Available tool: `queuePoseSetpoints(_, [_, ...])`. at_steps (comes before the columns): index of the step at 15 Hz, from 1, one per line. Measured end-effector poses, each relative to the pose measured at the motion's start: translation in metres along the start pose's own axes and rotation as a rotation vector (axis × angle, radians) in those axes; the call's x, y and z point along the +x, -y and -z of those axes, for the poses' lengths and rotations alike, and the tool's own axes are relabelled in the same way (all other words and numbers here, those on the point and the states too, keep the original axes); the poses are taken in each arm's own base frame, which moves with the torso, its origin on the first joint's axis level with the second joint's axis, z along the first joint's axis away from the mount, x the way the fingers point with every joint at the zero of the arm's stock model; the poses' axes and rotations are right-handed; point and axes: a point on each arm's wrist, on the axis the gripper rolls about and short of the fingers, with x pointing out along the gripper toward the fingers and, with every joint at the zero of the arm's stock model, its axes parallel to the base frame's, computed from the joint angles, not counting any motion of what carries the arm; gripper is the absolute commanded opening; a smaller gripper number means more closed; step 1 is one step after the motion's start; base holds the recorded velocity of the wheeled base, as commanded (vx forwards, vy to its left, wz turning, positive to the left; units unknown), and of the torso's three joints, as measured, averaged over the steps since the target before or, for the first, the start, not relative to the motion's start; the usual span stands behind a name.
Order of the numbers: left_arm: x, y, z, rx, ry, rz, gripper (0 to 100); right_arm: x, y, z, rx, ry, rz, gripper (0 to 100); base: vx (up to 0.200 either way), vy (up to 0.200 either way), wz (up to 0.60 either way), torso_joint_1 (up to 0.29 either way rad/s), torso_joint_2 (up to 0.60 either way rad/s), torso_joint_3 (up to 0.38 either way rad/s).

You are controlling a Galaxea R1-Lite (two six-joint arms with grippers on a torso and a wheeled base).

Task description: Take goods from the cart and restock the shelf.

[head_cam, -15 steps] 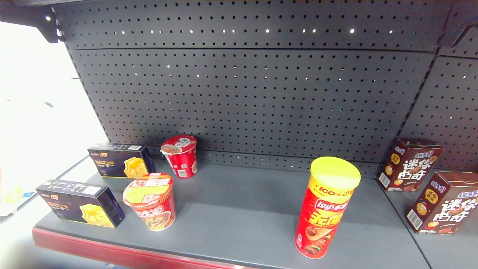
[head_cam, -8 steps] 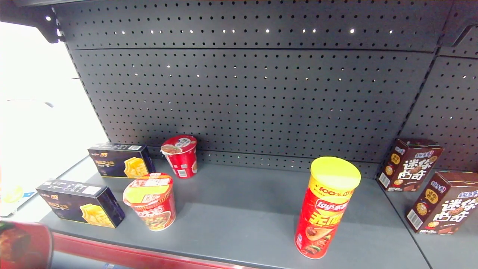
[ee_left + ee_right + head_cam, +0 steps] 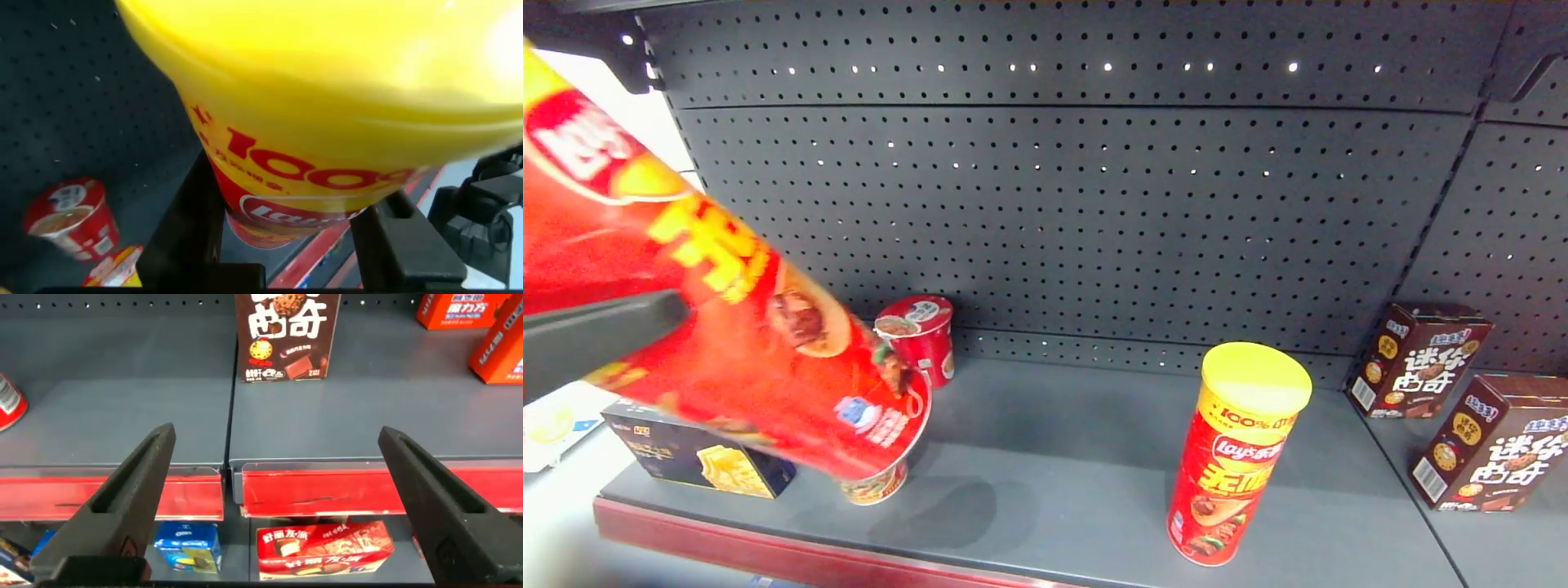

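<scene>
**Knock-over risk at set-down**

The left gripper [image 3: 286,241] clamps a red chip canister [image 3: 727,327], tilted, above the left end of the shelf [image 3: 1054,498]. Its base seems just over the front noodle cup [image 3: 874,488]; lowering there could topple it. The right gripper [image 3: 278,514] hangs open, empty.

Shelf [image 3: 1062,498] free between noodle cup [image 3: 925,341] and upright can [image 3: 1232,465].

- Left gripper [image 3: 290,196]: black, chunky fingers [image 3: 184,229].
- Left edge of the head view: one finger [image 3: 596,331], a dark grey flat bar.
- Right gripper [image 3: 275,433]: two black, pointed wedge fingers [image 3: 122,502].
</scene>
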Motion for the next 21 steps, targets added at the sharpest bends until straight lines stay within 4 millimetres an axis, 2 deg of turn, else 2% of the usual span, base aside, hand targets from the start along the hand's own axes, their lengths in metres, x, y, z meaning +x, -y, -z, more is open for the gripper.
queuePoseSetpoints(2, [0.032, -0.018, 0.014, -0.026, -0.036, 0.026, 0, 0.000, 0.000, 0.000, -0.007, 0.001, -0.003, 100, 0.000, 0.000, 0.00, 0.000, 0.00, 0.000])
queuePoseSetpoints(5, [0.068, -0.034, 0.034, -0.068, -0.100, 0.060, 0, 0.000, 0.000, -0.001, -0.008, 0.003, -0.005, 100, 0.000, 0.000, 0.00, 0.000, 0.00, 0.000])
queuePoseSetpoints(10, [0.109, -0.045, 0.047, -0.108, -0.166, 0.110, 0, 0.000, 0.000, -0.001, -0.009, 0.003, -0.008, 100, 0.000, 0.000, -0.36, 0.002, 0.00, 0.000])
queuePoseSetpoints(14, [0.125, -0.050, 0.054, -0.117, -0.192, 0.112, 0, 0.000, 0.000, -0.001, -0.009, 0.002, -0.007, 100, 0.000, 0.000, 0.00, 0.000, 0.00, 0.000])
queuePoseSetpoints(21, [0.134, -0.050, 0.062, -0.126, -0.222, 0.096, 0, 0.000, 0.000, -0.001, -0.008, 0.002, -0.005, 100, 0.000, 0.000, 0.00, 0.000, 0.00, 0.000])
